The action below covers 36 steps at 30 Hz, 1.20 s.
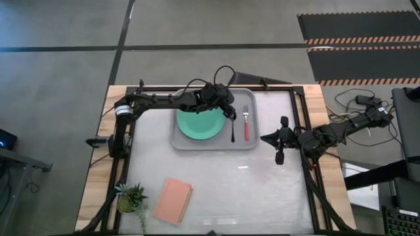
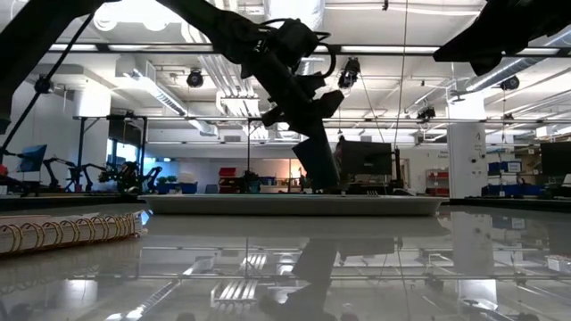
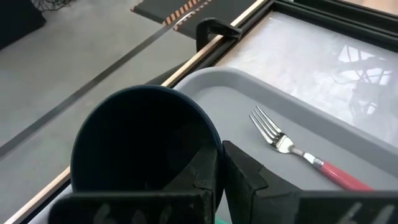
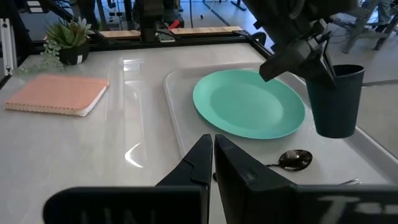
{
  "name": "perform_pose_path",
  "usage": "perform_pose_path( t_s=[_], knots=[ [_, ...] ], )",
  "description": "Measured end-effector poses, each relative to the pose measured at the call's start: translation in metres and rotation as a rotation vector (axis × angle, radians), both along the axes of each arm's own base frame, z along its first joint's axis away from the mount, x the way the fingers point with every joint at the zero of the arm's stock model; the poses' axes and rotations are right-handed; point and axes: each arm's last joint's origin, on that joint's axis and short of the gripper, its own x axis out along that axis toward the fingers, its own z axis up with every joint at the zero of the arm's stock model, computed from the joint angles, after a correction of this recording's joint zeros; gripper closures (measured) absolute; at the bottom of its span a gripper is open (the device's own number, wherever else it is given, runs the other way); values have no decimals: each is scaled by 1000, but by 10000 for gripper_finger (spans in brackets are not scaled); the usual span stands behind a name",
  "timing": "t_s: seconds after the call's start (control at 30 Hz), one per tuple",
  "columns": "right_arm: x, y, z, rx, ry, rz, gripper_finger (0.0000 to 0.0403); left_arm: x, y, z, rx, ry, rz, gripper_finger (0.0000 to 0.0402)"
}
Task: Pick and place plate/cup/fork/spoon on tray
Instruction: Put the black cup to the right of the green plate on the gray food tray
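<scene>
- Left gripper (image 1: pixel 228 109) over the tray (image 1: pixel 184 143), clamped on the rim of the cup (image 4: pixel 336 99); cup upright, hanging above the tray floor beside the plate (image 1: pixel 200 122).
- Spoon (image 1: pixel 232 130) and fork (image 1: pixel 247 122) lie side by side on the tray.
- Right gripper (image 1: pixel 281 139) closed, empty, just beside the tray's edge.

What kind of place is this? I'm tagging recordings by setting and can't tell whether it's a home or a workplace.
Most likely a robotics lab or workshop, not a home. The low view shows an open hall with ceiling ducts and other robot arms on benches; the high view shows a concrete floor with hazard-striped mats.
</scene>
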Motion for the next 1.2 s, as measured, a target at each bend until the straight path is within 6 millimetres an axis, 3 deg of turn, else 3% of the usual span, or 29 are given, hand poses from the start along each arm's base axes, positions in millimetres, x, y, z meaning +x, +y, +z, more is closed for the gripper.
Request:
perform_pose_path(
  t_s=[0.27, 0.97, 1.2],
  knots=[
    [0, 0, 0, 0, 0, 0, 394, -4, 7, -8, -2, 22, 26, 401],
    [1, 0, 1, 2, -13, 1, 394, -1, 7, -5, 14, -27, 25, 401],
    [1, 0, 2, -4, -16, 3, 394, 4, 9, -19, 2, -14, 14, 402]
  ],
)
